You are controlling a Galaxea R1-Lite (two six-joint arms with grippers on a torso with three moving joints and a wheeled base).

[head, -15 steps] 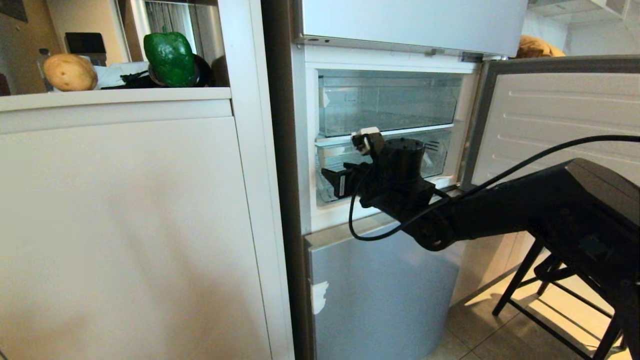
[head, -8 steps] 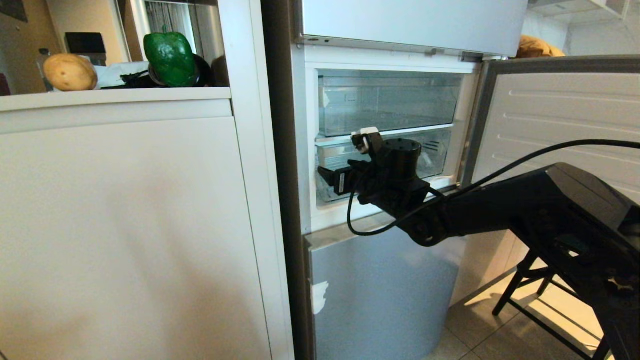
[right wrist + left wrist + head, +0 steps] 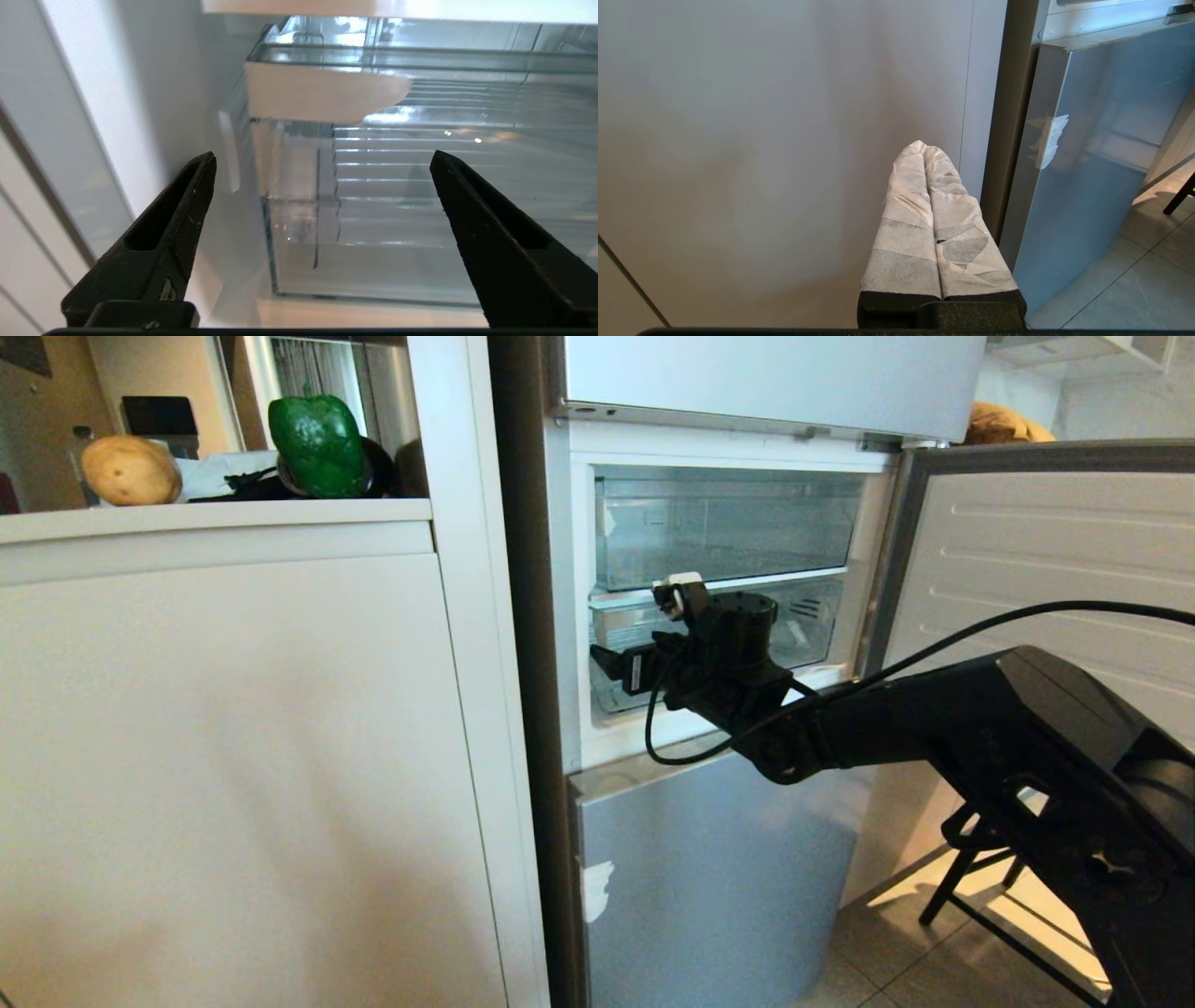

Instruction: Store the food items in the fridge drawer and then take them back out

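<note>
the right gripper (image 3: 322, 158) hangs at the left front of the lower fridge drawer (image 3: 812, 616), its two black fingers (image 3: 173, 224) spread wide with nothing between them; in the head view a black fingertip shows to the left of the wrist and its looping black cable (image 3: 934, 653), but whether the fingers touch the clear front cannot be told. the drawer is closed in its bay, its ribbed bottom and a white sticker (image 3: 322, 93) on the front showing in the right wrist view, its left half masked by the arm in the head view. above it sits a second clear drawer (image 3: 728, 523), also closed. the potato (image 3: 131, 471) and the green bell pepper (image 3: 317, 443) rest on the white counter (image 3: 215, 518) far left, well apart from the fridge, the pepper partly fronting a dark object that is hard to make out. the fridge door (image 3: 1046, 551) stands swung open to the right, cut off by the frame edge, leaving open room before the bay. a dark chair (image 3: 971, 877) stands on the tiles near right, half hidden by the arm. the left gripper (image 3: 924, 149), padded fingers pressed together and empty, is parked low before the white cabinet panel (image 3: 761, 140), beside the grey lower fridge door (image 3: 1087, 186)
</note>
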